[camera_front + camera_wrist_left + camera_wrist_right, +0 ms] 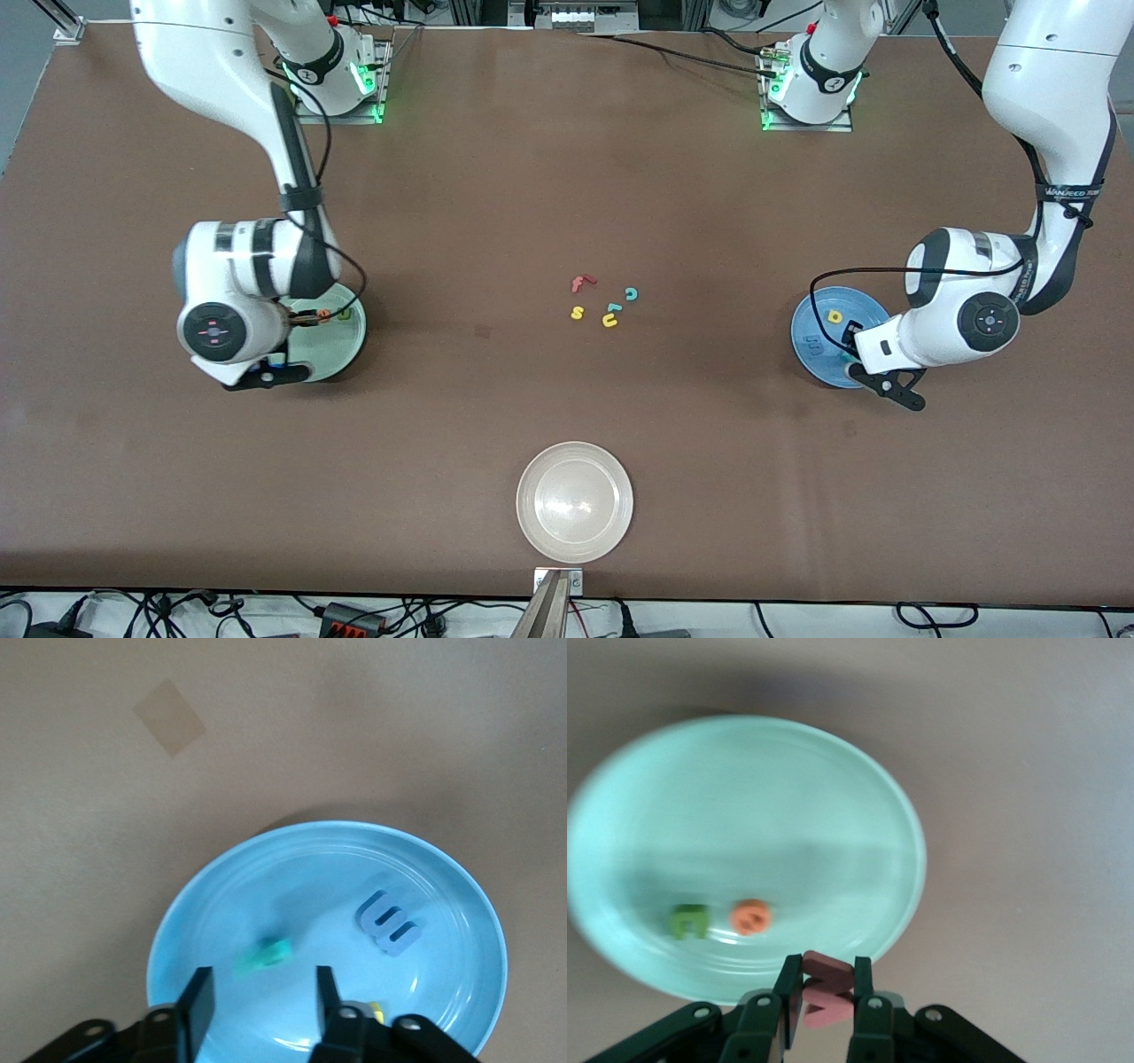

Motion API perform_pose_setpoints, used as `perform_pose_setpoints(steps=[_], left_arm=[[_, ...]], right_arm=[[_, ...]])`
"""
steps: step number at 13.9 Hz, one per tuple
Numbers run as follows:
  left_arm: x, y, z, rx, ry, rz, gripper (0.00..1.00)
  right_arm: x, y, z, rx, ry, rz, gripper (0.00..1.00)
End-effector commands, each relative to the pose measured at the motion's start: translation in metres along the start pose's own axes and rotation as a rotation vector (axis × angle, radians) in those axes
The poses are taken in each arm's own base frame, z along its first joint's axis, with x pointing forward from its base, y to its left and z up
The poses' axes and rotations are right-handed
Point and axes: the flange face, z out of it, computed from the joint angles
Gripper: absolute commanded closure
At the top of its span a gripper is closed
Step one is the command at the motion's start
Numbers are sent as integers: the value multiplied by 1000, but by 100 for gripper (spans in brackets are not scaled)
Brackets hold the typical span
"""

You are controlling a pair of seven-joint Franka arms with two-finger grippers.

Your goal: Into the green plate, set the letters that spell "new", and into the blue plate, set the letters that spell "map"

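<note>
Two plates were being filled, one under each gripper.

The green plate (744, 815) was seen under the right gripper (824, 1010), which was clenched on the pinkish-red w (826, 990); the green n (688, 921) and orange e (750, 917) lay inside. Over the blue plate (328, 859) the left gripper (261, 1010) was parted, the teal p (266, 957) loose beneath; the dark blue m (387, 921) and yellow a (834, 315) lay within.

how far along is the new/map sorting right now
Nearly finished. The green n and orange e lie in the green plate; the blue m, yellow a and teal p are in the blue plate, under the open left gripper. The right gripper holds the pinkish w over the green plate; only its drop remains.
</note>
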Motion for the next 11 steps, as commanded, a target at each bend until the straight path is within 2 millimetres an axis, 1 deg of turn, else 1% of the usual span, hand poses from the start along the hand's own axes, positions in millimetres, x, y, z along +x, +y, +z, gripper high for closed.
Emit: perform_pose_setpoints(steps=[1,2,3,4,5,7,8,9,10,11], left_arm=[[5,10,-36,42,36,26,0],[12,20,-51,52,59,20,0],[14,26,-65,55,63,11,0],[16,32,-85,58,56,-8,0],[19,38,-103,52,32,-31,0],[22,43,-152,43,-30,-67,0],[22,46,-175,37,-52,-92,0],[19,47,-200,34,-74,-134,0],[17,52,-223,21,-88,-152,0],[13,56,-253,17,-94,-168,0]], right_arm=[[-5,9,25,98,20,53,92],[-1,5,32,96,32,54,92],[2,2,36,96,32,58,92],[3,5,38,109,36,67,92],[4,4,43,117,32,72,92],[9,1,55,118,34,80,90],[11,2,58,115,42,82,83],[12,3,60,113,43,85,51],[13,3,57,116,48,89,1],[12,2,46,117,52,97,0]])
